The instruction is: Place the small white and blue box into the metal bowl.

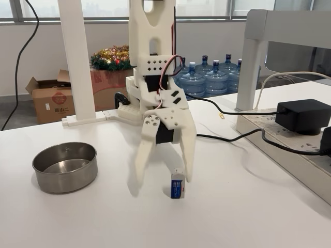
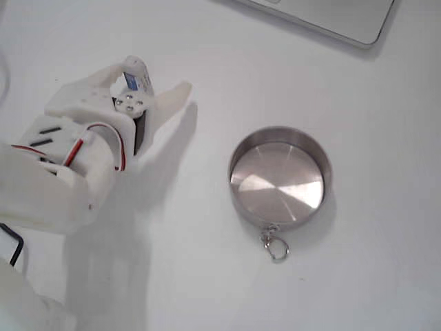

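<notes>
- The gripper (image 1: 164,175) is held wide open over the table (image 1: 232,217), nothing being grasped.
- The small white and blue box (image 1: 177,185) is seen upright between the fingers.
- The metal bowl (image 2: 280,176) is set well apart.

An office corner serving as a robot workbench.

Large windows (image 1: 103,8) are running along the back wall above a carpeted floor, where blue water-cooler jugs (image 1: 209,77) are standing in a cluster beside an open cardboard box (image 1: 51,98) and a red box heaped with tinsel decorations (image 1: 111,57). In front, a white table (image 1: 248,206) is carrying a power strip (image 1: 289,139) with a black adapter (image 1: 302,114) sitting plugged in, cables trailing across.
</notes>
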`<state>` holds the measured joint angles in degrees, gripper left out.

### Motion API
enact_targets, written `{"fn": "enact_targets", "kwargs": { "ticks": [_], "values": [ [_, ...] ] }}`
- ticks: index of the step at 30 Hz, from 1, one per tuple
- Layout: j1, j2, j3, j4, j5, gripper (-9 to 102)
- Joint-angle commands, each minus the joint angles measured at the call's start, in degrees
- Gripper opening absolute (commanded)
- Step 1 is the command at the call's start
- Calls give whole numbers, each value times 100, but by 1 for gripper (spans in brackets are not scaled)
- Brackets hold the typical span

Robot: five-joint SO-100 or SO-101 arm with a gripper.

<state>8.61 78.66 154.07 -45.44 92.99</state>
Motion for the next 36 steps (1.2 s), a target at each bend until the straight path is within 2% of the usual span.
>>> {"fn": "enact_targets", "kwargs": {
  "ticks": [1,9,17,28,36],
  "values": [
    [-79,-88,-237,-97,0,36],
    [-105,-369,-562,-97,0,36],
    [-18,-308,-466,-97,0,25],
    [0,-360,-457,-97,0,22],
    [167,-369,-448,-97,-26,8]
  ]
}}
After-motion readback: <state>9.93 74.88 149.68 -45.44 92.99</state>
